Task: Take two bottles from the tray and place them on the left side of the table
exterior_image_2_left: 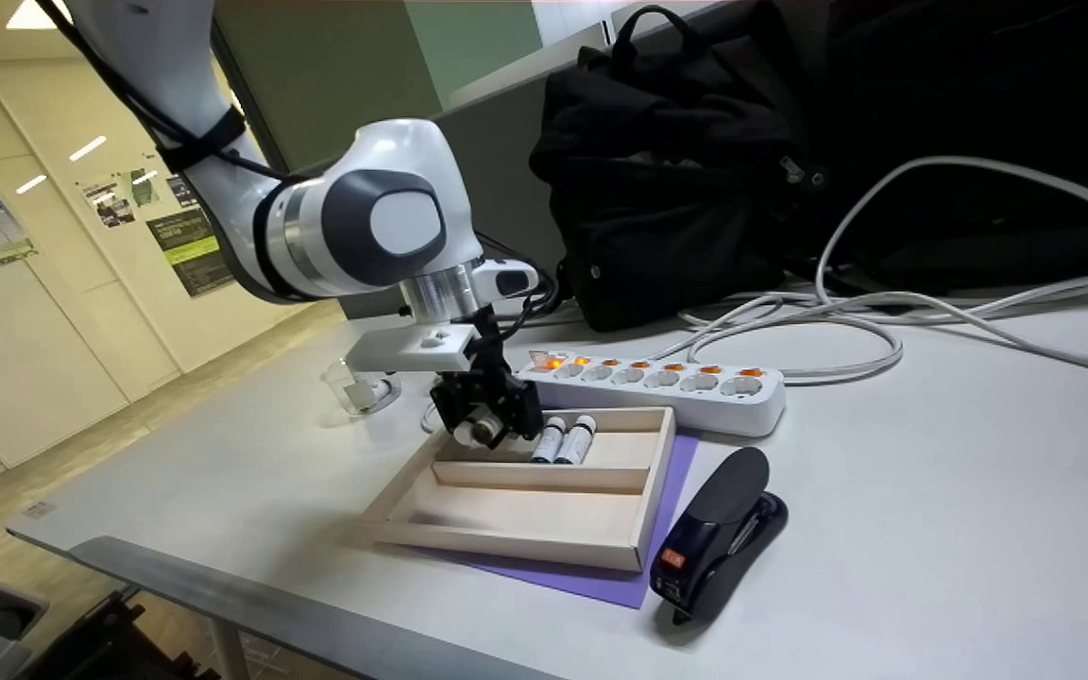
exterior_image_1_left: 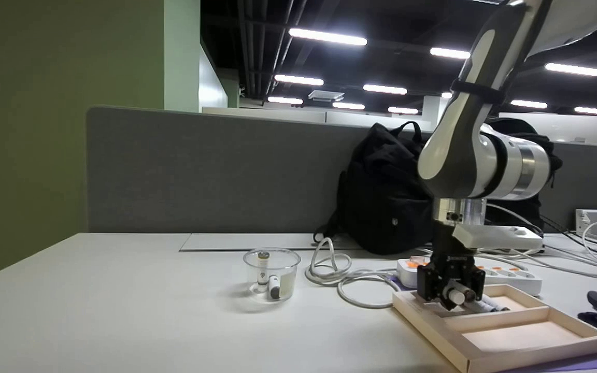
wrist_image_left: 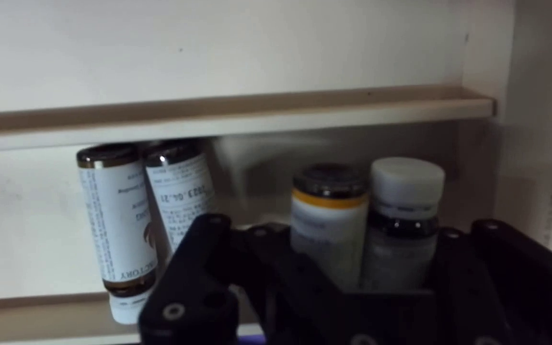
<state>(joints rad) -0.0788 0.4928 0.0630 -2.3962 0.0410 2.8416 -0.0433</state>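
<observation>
In the wrist view, can see two bottles [wrist_image_left: 329, 225] [wrist_image_left: 406, 187], one yellow-banded, one white-capped, pinched together in the gripper [wrist_image_left: 353, 230] over the tray [wrist_image_left: 31, 211], with two more bottles [wrist_image_left: 120, 215] [wrist_image_left: 180, 191], white-labelled, lying inside. In an exterior view, spot a clear cup [exterior_image_1_left: 293, 267] containing two others [exterior_image_1_left: 263, 269] [exterior_image_1_left: 274, 286], and coiled cable [exterior_image_1_left: 324, 280] between cup and tray. In an exterior view, note power strip [exterior_image_2_left: 742, 406] and stapler [exterior_image_2_left: 723, 496] beside the tray, black backpack [exterior_image_2_left: 657, 179], white table [exterior_image_2_left: 931, 529], grey partition [exterior_image_2_left: 504, 179].

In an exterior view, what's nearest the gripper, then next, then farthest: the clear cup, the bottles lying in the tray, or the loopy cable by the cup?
1. Lying bottles: in the tray, just right of the gripper.
2. Loopy cable: on the table, left of the tray.
3. Clear cup: farther left, past the cable.
</observation>
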